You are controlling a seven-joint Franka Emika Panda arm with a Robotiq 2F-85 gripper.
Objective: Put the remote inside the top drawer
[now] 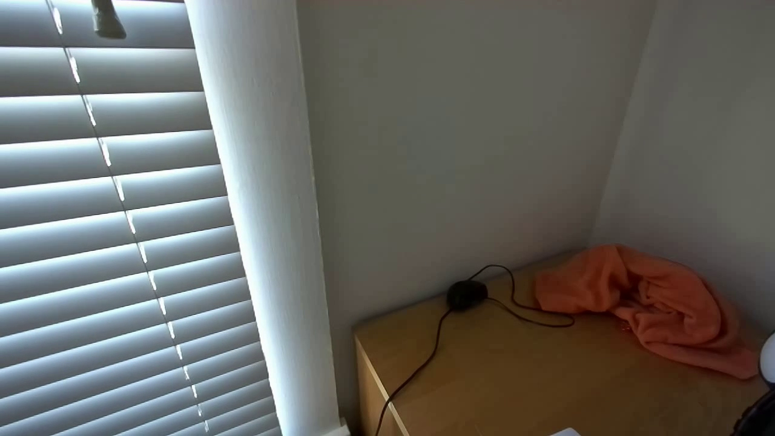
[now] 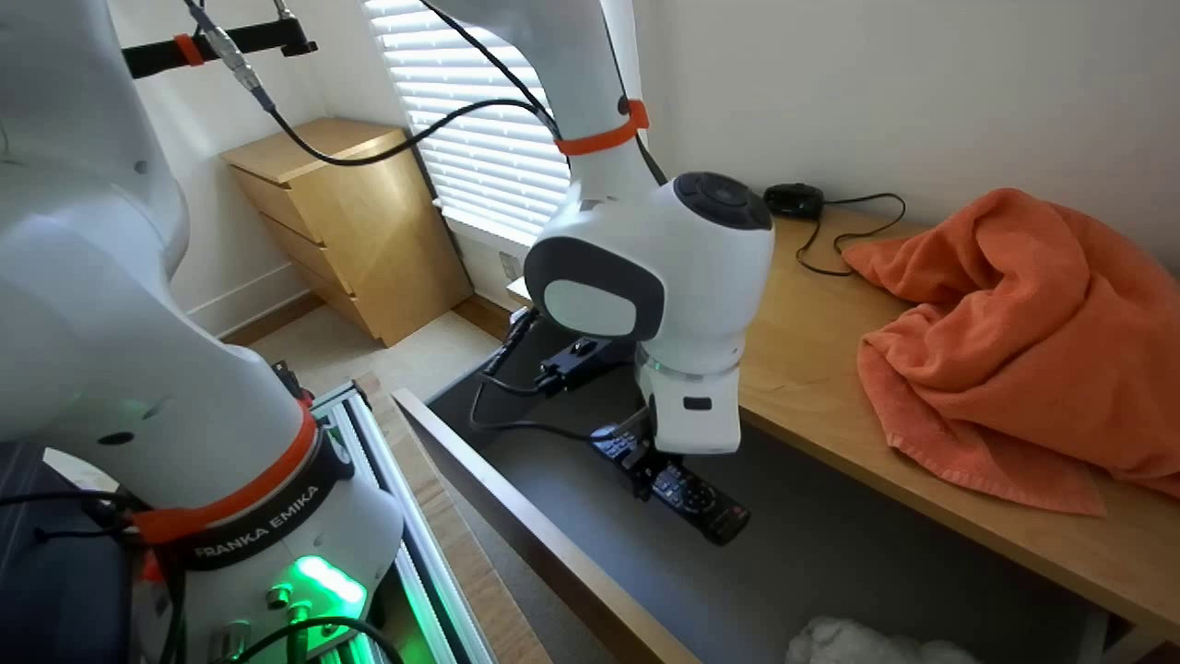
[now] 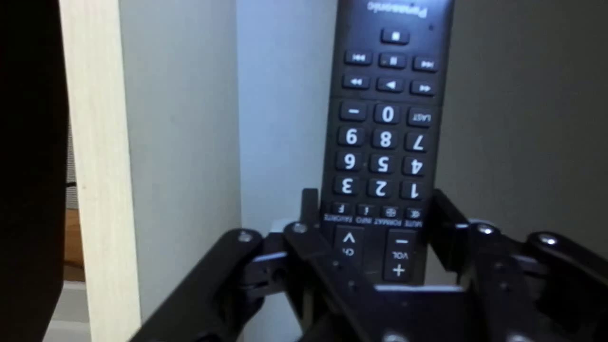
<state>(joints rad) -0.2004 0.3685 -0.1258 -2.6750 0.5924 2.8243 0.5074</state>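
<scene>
Pincer (image 3: 376,213) clasped about the remote (image 3: 384,137), bearing on both long edges; in the wrist view it stands at six o'clock. Remote's keys face that camera, brand end toward twelve o'clock, lettering upside down. In an exterior view the remote slants from ten o'clock to four, held near mid-length, over the grey bottom of the open drawer (image 2: 544,527); whether it touches that bottom cannot be told. Drawer sits directly beneath the worktop (image 2: 807,364), its front wall toward eight o'clock of the remote. Whitish, fluffy item (image 2: 871,643) in the drawer, toward four o'clock of the remote, cut by the frame edge; kind unclear. White arm (image 2: 691,267) hangs over the drawer from twelve o'clock. Orange cloth (image 2: 1032,369) crumpled on the worktop in both exterior views, between two and three o'clock from the remote where both show. Rounded black plug (image 2: 791,200) also on the worktop, about one o'clock from the remote. Wooden chest (image 2: 378,231) stands well apart, toward ten o'clock. Slatted blind (image 1: 60,206) fills the nine o'clock side of an exterior view.
</scene>
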